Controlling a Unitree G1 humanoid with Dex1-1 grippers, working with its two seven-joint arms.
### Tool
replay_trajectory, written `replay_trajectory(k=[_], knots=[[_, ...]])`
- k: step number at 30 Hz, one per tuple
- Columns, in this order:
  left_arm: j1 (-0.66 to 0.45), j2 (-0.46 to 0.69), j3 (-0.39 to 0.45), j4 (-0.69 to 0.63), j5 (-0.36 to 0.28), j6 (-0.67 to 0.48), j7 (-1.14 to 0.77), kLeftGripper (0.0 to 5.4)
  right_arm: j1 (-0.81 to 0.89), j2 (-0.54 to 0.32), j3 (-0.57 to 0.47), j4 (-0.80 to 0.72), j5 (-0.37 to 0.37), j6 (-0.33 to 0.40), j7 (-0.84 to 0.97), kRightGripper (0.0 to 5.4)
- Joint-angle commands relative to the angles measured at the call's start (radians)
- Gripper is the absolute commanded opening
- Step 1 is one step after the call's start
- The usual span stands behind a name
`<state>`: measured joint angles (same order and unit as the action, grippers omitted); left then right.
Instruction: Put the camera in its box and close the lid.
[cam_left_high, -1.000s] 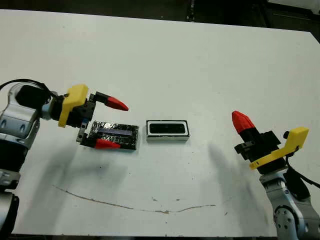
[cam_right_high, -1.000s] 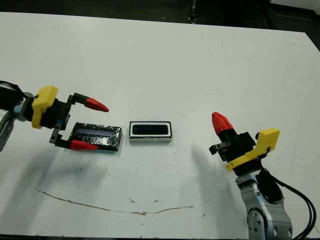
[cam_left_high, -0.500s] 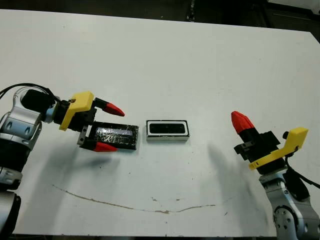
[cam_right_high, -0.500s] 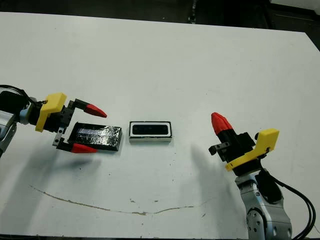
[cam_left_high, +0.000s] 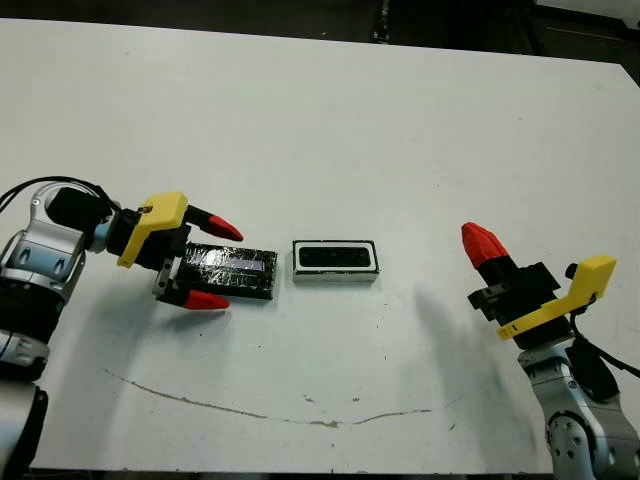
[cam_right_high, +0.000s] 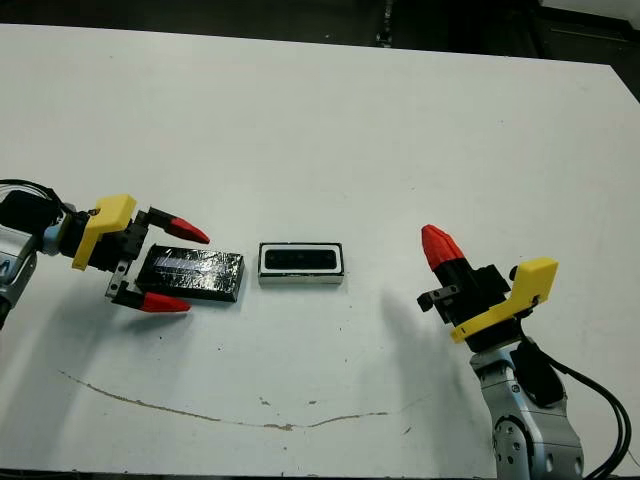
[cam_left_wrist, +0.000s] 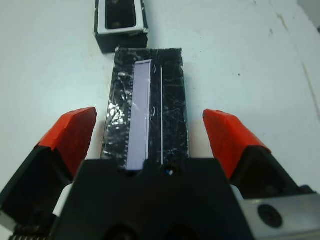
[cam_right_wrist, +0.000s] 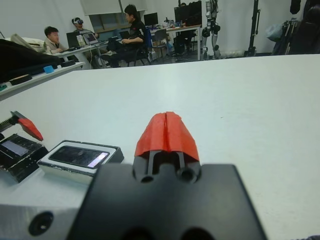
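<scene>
The box (cam_left_high: 336, 261), a small white tray with a black rim, sits mid-table. The camera (cam_right_wrist: 80, 156) lies inside it as a glossy dark bar. Just left of the box lies the lid (cam_left_high: 232, 274), a flat black slab with silvery patches and a pale strip (cam_left_wrist: 139, 110), flat on the table. My left gripper (cam_left_high: 234, 269) is open, low over the lid's left end, with one red finger (cam_left_wrist: 70, 135) on each long side and not touching it. My right gripper (cam_left_high: 480, 244) is shut and empty, raised at the right, well clear of the box.
A thin brown curved mark (cam_left_high: 250, 410) runs across the white table (cam_left_high: 330, 120) near the front edge. Beyond the table's far side, several people (cam_right_wrist: 132, 27) sit at desks with monitors.
My left gripper has drawn back a little to the left and come lower, its fingers now level with the lid's sides. The lid, box and right arm have not moved.
</scene>
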<state>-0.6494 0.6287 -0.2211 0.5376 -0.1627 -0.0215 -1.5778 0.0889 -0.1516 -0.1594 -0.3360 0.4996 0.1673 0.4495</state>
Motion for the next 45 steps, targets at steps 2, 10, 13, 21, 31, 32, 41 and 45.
replay_trajectory(k=[2, 10, 13, 21, 31, 32, 41, 45], knots=[[0.015, 0.008, 0.015, -0.033, -0.006, 0.049, 0.025, 5.4, 0.012, -0.011, -0.005, 0.015, -0.002, -0.027, 0.01, 0.01], [0.039, 0.016, 0.021, -0.095, -0.007, 0.111, 0.069, 4.87, 0.011, -0.017, -0.007, 0.006, 0.004, -0.012, 0.003, 0.0], [0.05, 0.012, 0.03, -0.111, -0.019, 0.148, 0.087, 4.45, 0.011, -0.02, -0.007, 0.002, 0.006, -0.006, 0.001, 0.0], [0.051, 0.011, 0.03, -0.089, -0.034, 0.183, 0.072, 3.28, 0.009, -0.022, -0.006, 0.007, 0.009, -0.009, 0.006, 0.0], [0.053, 0.014, 0.021, -0.106, -0.018, 0.16, 0.08, 3.15, 0.01, -0.024, -0.004, 0.005, 0.013, -0.004, 0.002, 0.0], [0.057, 0.012, 0.027, -0.113, -0.019, 0.163, 0.09, 3.15, 0.01, -0.024, -0.004, 0.005, 0.012, -0.005, 0.001, 0.0], [0.171, -0.053, 0.153, -0.239, -0.071, 0.137, 0.359, 3.15, 0.009, -0.022, -0.001, 0.013, 0.011, -0.014, 0.006, 0.0], [0.197, -0.096, 0.22, -0.297, -0.169, 0.213, 0.426, 3.15, 0.009, -0.025, 0.0, 0.013, 0.013, -0.007, 0.006, 0.0]])
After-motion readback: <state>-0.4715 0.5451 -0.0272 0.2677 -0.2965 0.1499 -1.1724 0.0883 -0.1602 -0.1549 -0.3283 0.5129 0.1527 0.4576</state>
